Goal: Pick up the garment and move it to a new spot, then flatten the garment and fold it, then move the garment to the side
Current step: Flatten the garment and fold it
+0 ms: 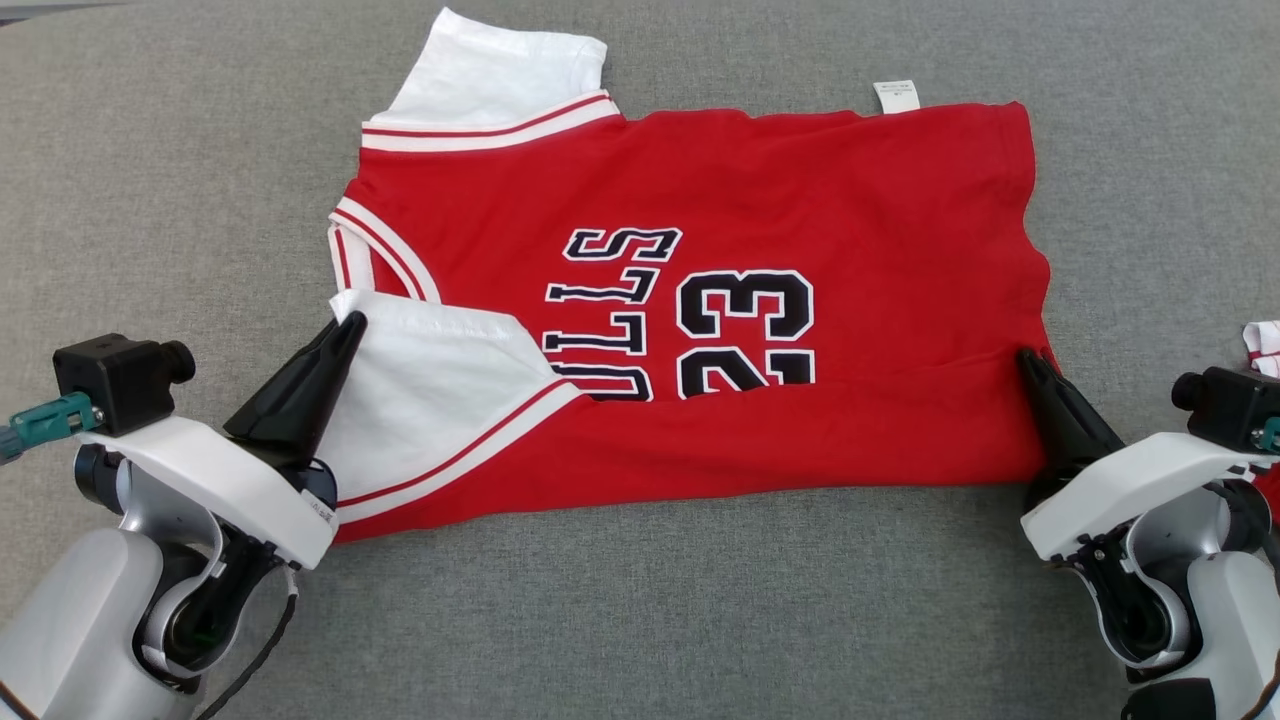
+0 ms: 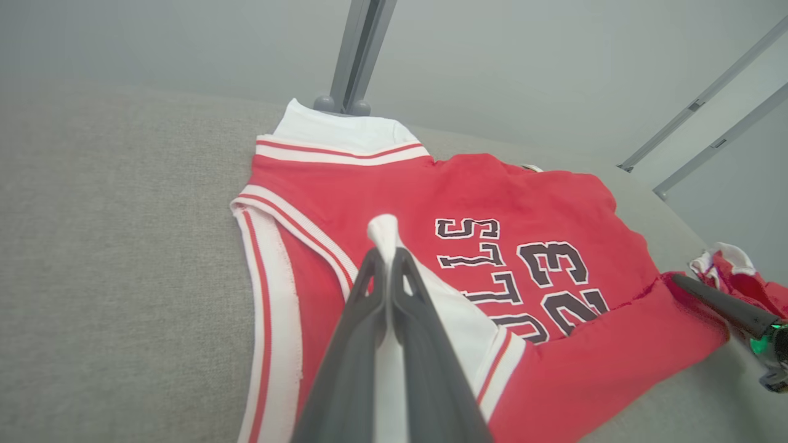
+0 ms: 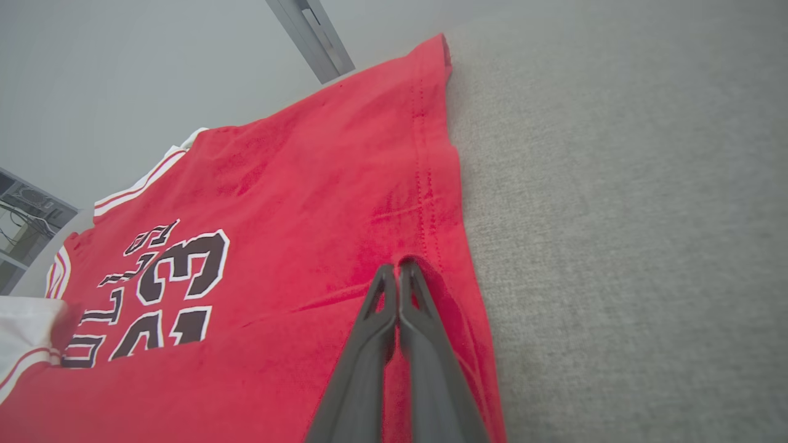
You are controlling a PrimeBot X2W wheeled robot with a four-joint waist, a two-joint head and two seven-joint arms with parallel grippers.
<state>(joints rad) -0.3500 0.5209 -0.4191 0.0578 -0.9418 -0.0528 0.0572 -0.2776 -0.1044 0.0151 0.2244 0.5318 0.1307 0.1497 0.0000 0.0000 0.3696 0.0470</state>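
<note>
Left gripper (image 1: 348, 322) pinches the white sleeve (image 1: 430, 400) of the red basketball jersey (image 1: 760, 190), right gripper (image 1: 1030, 358) its hem. A crumpled red-and-white cloth (image 1: 1262, 345) lies at three o'clock.

**Surfaces and finishes**

Garment (image 1: 800, 200): soft matt red cloth, stitched hem, flat printed lettering.
Tabletop (image 1: 640, 620): grey woven cloth, coarse, matt.
Left gripper (image 1: 345, 325), right gripper (image 1: 1030, 358): dark matt plastic.
Wrist shells (image 1: 230, 480): smooth white plastic, slight sheen.

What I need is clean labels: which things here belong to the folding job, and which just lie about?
Job: red jersey; left gripper, shut on its white sleeve; right gripper, shut on its hem.
Lying about: crumpled red-and-white cloth at far right; grey post behind.
</note>
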